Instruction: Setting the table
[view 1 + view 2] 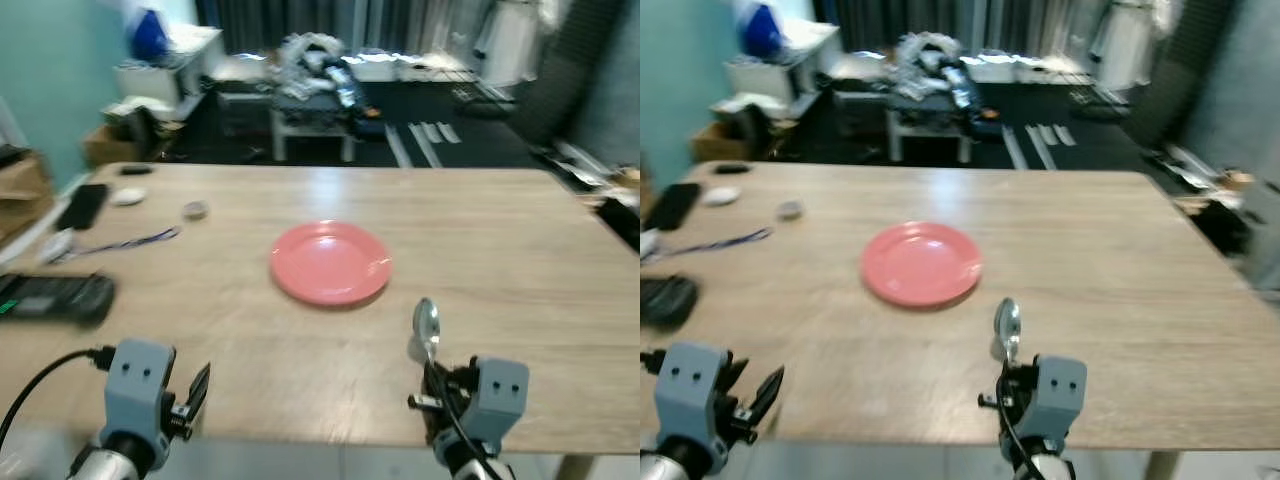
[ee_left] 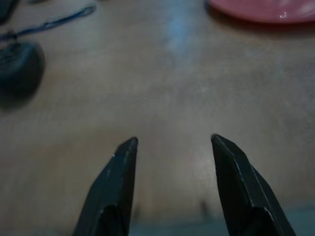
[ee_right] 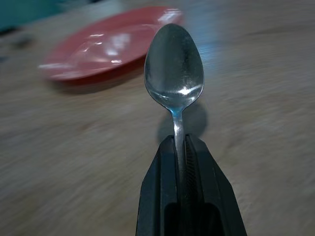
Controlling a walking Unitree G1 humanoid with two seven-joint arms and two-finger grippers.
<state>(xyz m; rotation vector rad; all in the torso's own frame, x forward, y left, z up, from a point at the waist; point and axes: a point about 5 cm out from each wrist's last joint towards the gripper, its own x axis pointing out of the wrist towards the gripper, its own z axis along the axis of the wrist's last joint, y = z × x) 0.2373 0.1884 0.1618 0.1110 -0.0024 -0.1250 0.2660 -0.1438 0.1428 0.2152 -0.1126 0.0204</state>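
Right wrist view has the right gripper clamped on the handle of a shiny metal spoon, bowl leading, long axis running toward the table's far edge. Ahead and slightly left lies the round pink plate, mid-table on the pale wooden table. Over the near edge hangs the left gripper, fingers spread, holding nothing. Clearly the right arm's job.
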